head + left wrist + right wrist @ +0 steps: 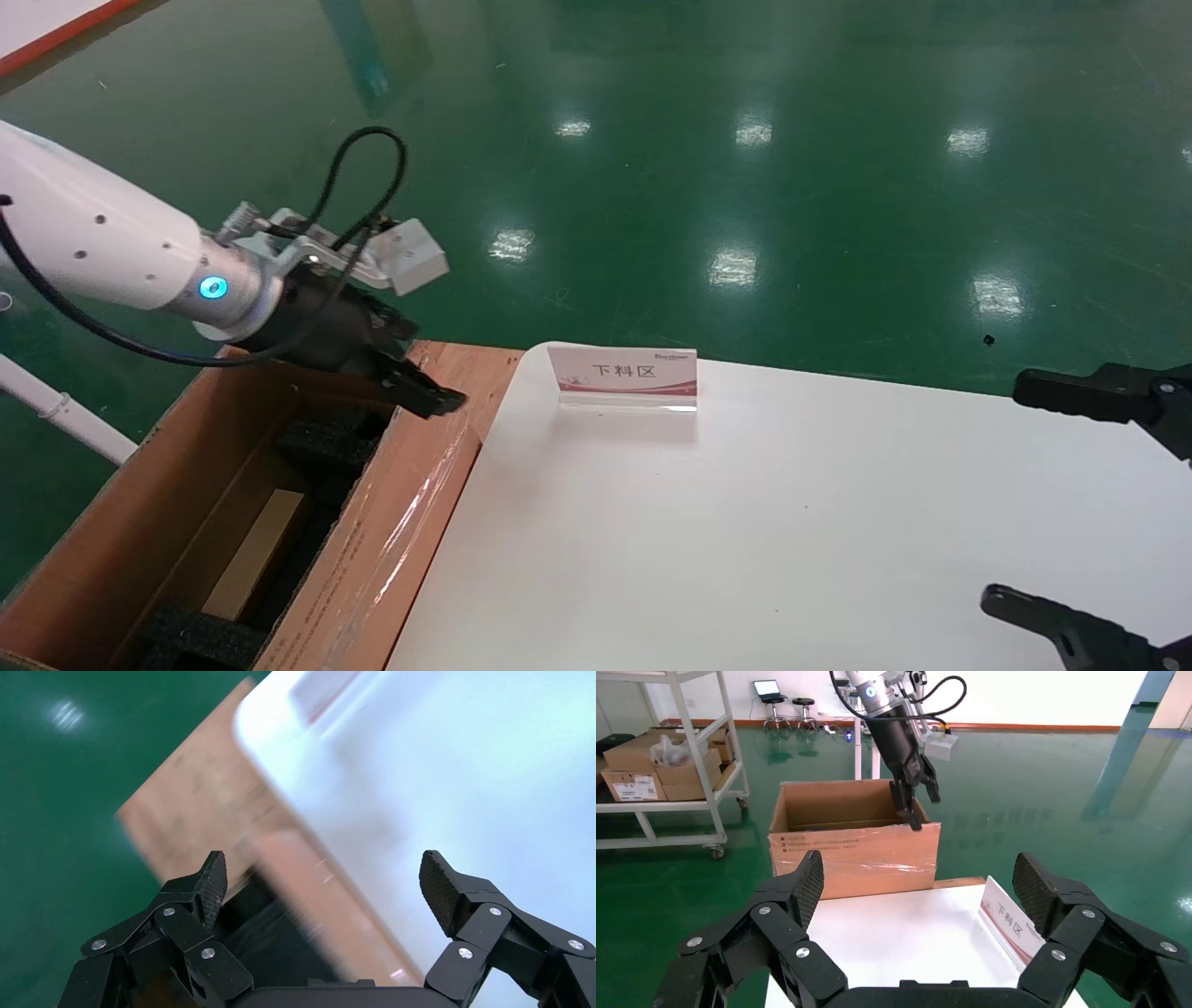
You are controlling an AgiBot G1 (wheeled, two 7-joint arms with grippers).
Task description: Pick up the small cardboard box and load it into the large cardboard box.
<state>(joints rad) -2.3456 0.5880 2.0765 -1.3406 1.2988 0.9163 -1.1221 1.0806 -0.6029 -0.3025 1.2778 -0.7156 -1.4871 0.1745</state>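
Small cardboard box (258, 550) lies flat down inside the large cardboard box (112, 522), below and behind the left gripper (424, 391), with black foam inserts (326, 438) at either end of it. The left arm reaches in from the robot's left, angled downward, and its gripper hangs over the carton's far corner beside the taped flap (400, 522); its fingers (211, 885) are spread wide and hold nothing. Just past that gripper begins the white table (792, 522), with a small sign (622, 373) standing near its far edge. The right gripper (919, 888) rests parked over the table's right side, well apart from the carton, fingers likewise spread and empty.
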